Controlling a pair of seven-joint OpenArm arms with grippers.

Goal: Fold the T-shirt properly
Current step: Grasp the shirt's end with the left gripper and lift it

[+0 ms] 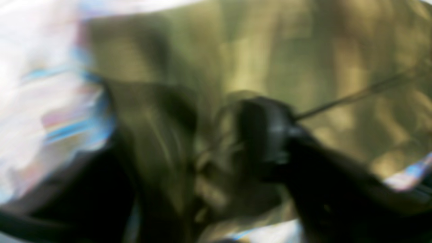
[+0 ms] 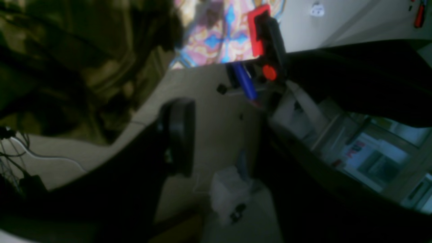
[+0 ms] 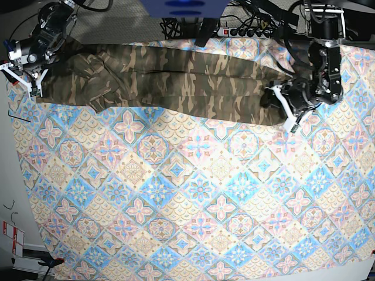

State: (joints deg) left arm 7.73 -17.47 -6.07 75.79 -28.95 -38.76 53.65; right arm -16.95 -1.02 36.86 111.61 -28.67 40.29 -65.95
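Base view: two arms built of black housings and joints. The left arm (image 3: pixel 321 55), at 2 o'clock in the view, is a chain of black cylindrical segments ending in a black wrist with a white angular bracket at its tip (image 3: pixel 285 111). The right arm (image 3: pixel 42 35), at 10 o'clock, is likewise black, with metallic grey fittings and a white bracket frame (image 3: pixel 22 75) at its end. Black cables (image 3: pixel 94 6) loop from its upper segments. Left wrist view (heavily blurred): a dark, rounded, glossy black body (image 1: pixel 266 135) with a thin dark cable (image 1: pixel 354 96) running toward 2 o'clock. Right wrist view: a red disc-shaped part (image 2: pixel 179 135) on a black body.
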